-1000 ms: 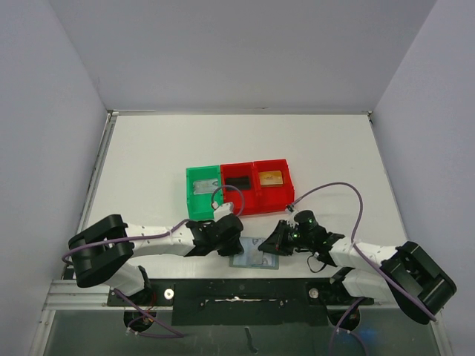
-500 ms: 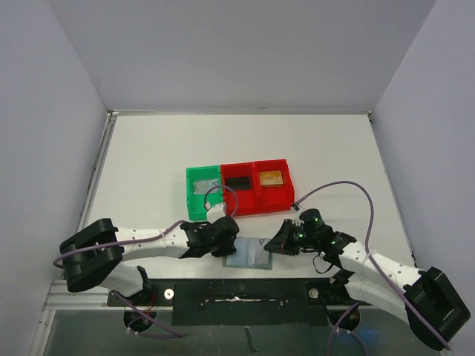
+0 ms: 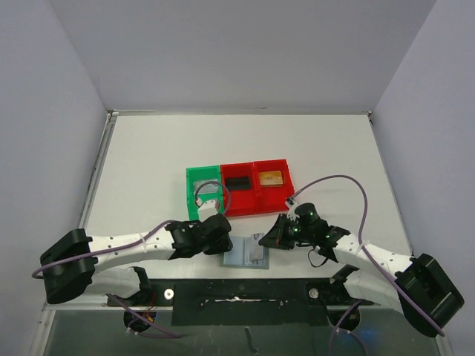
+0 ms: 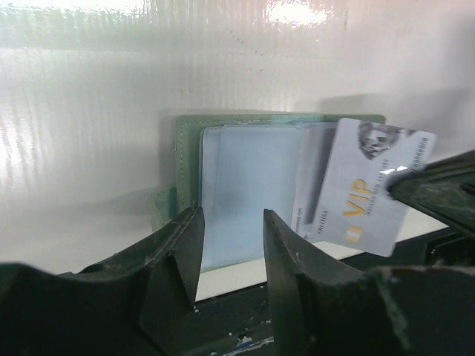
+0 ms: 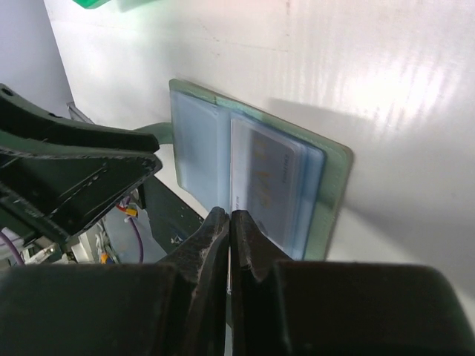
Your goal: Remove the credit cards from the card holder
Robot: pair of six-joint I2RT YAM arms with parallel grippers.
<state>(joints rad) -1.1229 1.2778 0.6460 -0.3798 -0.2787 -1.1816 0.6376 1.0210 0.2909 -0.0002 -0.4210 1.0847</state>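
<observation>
Grey-green and flat, the small bifold card holder point(image 3: 236, 258) is lying open on the white table point(image 3: 148, 163) near its front edge. It is between the two grippers and just in front of the row of one green plastic bin point(image 3: 191, 196) and two red plastic bins point(image 3: 256, 202). Compared with one second ago, the card holder is sitting a little more to the left and is looking about as wide from above. The right gripper point(image 5: 228, 222) is pressing its jaws tight together on a thin pale bluish-white plastic credit card point(image 4: 367, 196) with gold "VIP" letters. This card is standing tilted over the right inner panel, mostly outside the clear pocket. Its lower corner is overlapping the pocket, so I cannot tell if it is fully free. Another card with yellowish print point(image 5: 278, 182) is sitting inside the clear pocket on that same side. The left gripper point(image 4: 231, 222) is spread open and is gripping nothing. Its two fingers are standing at the near edge of the left pale blue panel, one on each side. Whether they are pressing the holder down is not clear. Since one second ago the left arm is stretching out flatter, and its big black joint is now further to the left.
</observation>
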